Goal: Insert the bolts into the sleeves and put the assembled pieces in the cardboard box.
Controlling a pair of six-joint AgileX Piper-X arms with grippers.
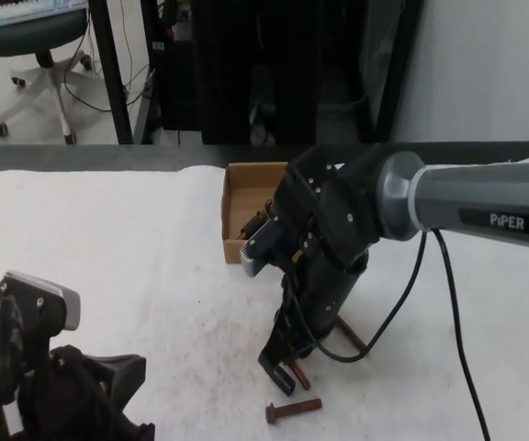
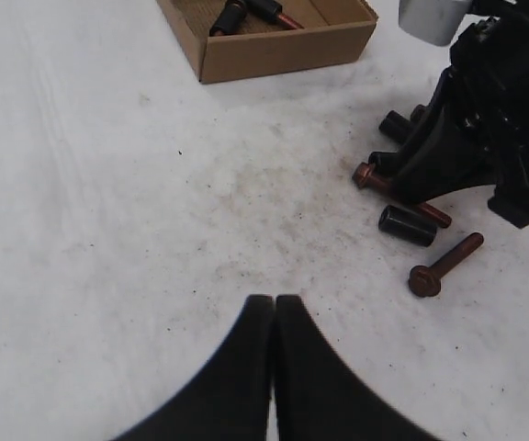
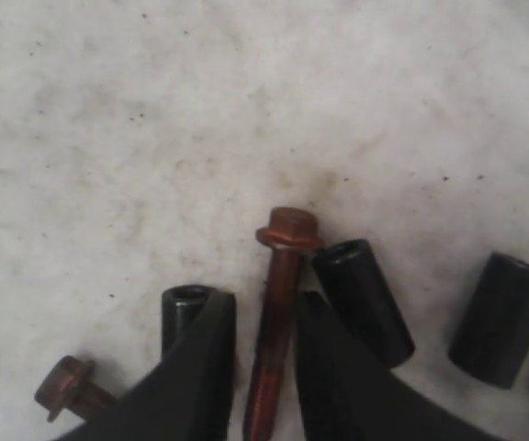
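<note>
Right gripper (image 3: pixel 263 308) astride a copper bolt (image 3: pixel 283 266), black sleeve (image 3: pixel 361 299) just beside

On the bench (image 1: pixel 108 239), the cardboard box (image 1: pixel 233 250) sits at 12 o'clock from the right gripper (image 1: pixel 281 366), with assembled pieces (image 2: pixel 230 14) lying in it. One bolt (image 3: pixel 278 303) lies between that gripper's parted fingers (image 3: pixel 200 367), a sleeve (image 3: pixel 364 299) just beside its head and a second sleeve (image 3: pixel 501 317) near, past the first. A loose bolt (image 1: pixel 294 410) lies at 6 o'clock of the gripper; the left gripper (image 2: pixel 274 308) stands well apart at 9 o'clock.
</note>
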